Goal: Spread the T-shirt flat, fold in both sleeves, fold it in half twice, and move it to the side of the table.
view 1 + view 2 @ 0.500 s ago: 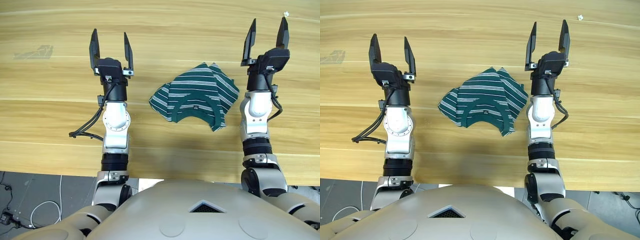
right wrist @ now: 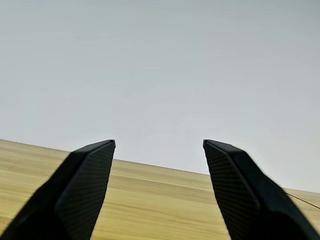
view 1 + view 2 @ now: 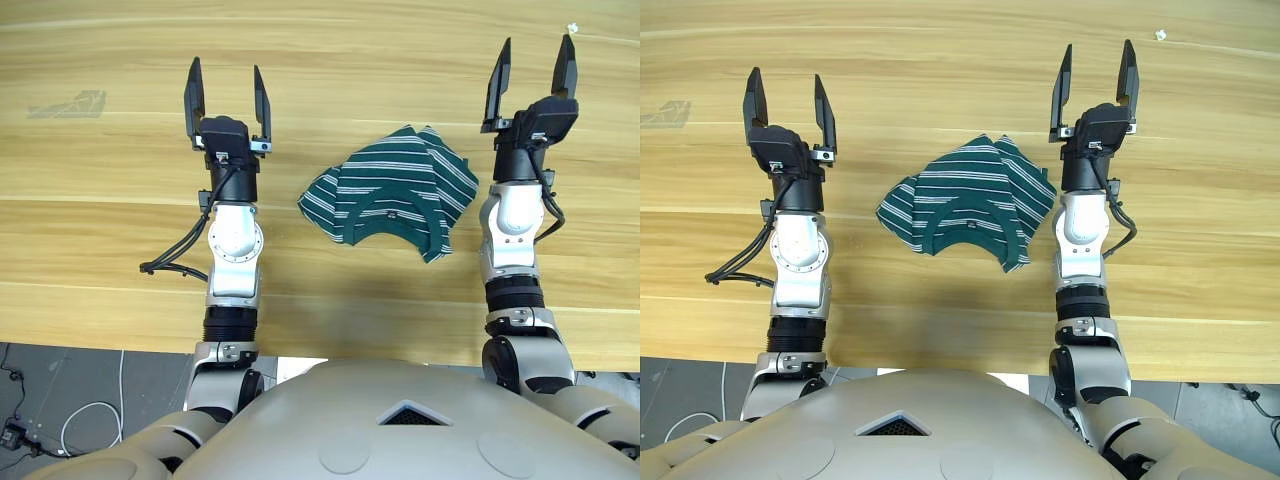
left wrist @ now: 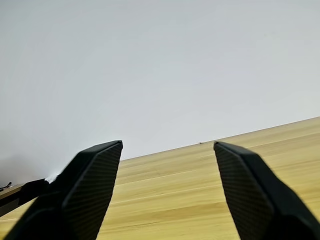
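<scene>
A green T-shirt with white stripes lies crumpled in a small heap on the wooden table, collar toward me. My left gripper stands open to the left of the shirt, fingers pointing away over the table, holding nothing. My right gripper is open too, just right of the heap and a little farther back. In the left wrist view the open left gripper frames bare table and a pale wall; the right wrist view shows the right gripper the same way.
A faint grey mark is on the tabletop at far left, and a tiny white scrap lies at the far right. The table's near edge runs below my arms, with dark floor and cables beyond it.
My left gripper has shifted slightly to the right, toward the shirt. The right arm and the shirt have not moved.
</scene>
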Motion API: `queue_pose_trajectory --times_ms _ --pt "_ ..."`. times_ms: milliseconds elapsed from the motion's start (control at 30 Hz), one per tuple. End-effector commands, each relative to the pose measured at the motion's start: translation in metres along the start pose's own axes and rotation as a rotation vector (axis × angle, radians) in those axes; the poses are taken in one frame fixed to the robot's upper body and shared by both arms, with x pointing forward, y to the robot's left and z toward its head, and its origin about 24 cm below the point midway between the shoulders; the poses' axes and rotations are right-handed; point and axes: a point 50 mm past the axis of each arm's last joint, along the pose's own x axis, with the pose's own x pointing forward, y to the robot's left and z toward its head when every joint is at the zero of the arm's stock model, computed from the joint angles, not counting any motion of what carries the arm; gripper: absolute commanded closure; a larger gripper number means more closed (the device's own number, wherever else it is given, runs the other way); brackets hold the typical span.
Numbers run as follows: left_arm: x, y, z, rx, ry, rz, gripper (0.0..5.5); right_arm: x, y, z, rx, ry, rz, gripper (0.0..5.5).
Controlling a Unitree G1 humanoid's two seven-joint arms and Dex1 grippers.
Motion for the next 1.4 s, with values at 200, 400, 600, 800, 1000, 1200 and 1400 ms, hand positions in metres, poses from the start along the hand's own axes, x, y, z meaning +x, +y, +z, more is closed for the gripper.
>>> queue_pose_trajectory --times_ms 200,400,600,800,1000,1200,1400 --pt "0.001 -0.001 -0.002 0.021 0.006 -0.009 2.13 0.002 0.002 0.0 0.001 -0.007 0.002 2.23" --pt "0.0 -0.003 0.0 0.052 -0.011 -0.027 2.13 0.0 0.001 0.002 0.001 -0.012 0.0 2.23" --pt "-0.001 -0.005 0.001 0.071 -0.022 -0.038 2.13 0.0 0.001 0.002 0.001 -0.014 0.003 2.23" --pt "-0.008 -0.02 0.005 0.214 -0.068 -0.257 2.13 0.002 0.004 0.002 0.005 -0.016 0.008 2.23" --pt "-0.067 -0.018 0.008 0.462 -0.075 -0.94 2.13 0.006 0.015 0.002 0.023 -0.014 0.023 2.23" --pt "-0.1 0.014 -0.001 0.559 0.08 -1.17 2.13 0.008 0.022 0.002 0.029 -0.014 0.028 2.23" --pt "-0.112 0.008 -0.009 0.577 0.121 -1.274 2.13 0.011 0.025 0.001 0.032 -0.01 0.034 2.23"
